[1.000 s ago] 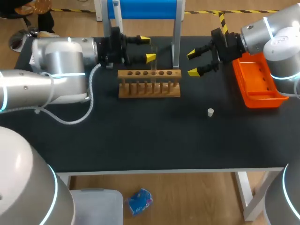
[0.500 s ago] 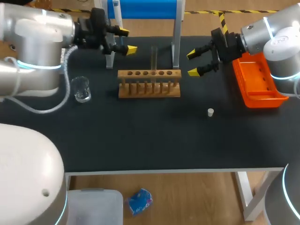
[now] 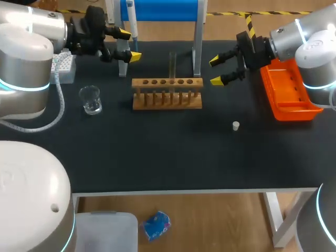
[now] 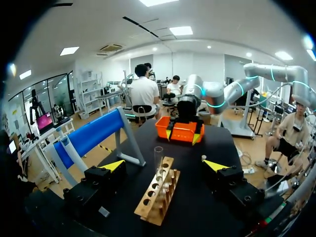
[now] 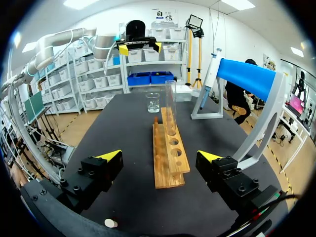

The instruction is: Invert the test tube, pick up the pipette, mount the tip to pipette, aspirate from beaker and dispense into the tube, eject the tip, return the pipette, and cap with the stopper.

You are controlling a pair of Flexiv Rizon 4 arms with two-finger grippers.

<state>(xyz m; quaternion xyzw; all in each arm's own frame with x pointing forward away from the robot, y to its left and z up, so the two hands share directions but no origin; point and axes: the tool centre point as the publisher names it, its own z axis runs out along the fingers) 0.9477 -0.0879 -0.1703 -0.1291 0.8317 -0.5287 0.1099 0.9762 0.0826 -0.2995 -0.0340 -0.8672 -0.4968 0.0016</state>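
1. The head and right wrist views show the tip box (image 3: 63, 67), well past the rack's left end. The orange tray (image 3: 290, 95), off the rack's right end, shows in the head view and, behind my right gripper, in the left wrist view. The pipette (image 3: 132, 22) and the beaker (image 3: 91, 100) appear in the head and right wrist views but not in the left wrist view.
2. The right wrist view looks along the wooden rack (image 3: 167, 94) from its right end. It shows the rim at the top of the test tube (image 5: 171, 106), which the head view does not make out.
3. Counted: one rack with a single row of holes, one test tube, one beaker, one pipette, one stopper (image 3: 236, 125), one tray, one tip box, one blue stand (image 3: 163, 10) and two grippers.
4. The test tube stands upright in the rack, in the third hole from its right end. Its long axis is vertical and its open end looks to be up.
5. The pipette hangs on the blue stand behind the rack's left half, its long axis near vertical.
6. The beaker stands upright off the rack's left end, well apart from it. The stopper lies in front of the rack's right end, also apart.
7. The left gripper (image 3: 129, 44) hangs behind and past the rack's left end, its fingers spread and pointing along the rack, with nothing between them.
8. The right gripper (image 3: 215, 71) hangs just off the rack's right end, pointing at the rack, its fingers likewise spread and empty.
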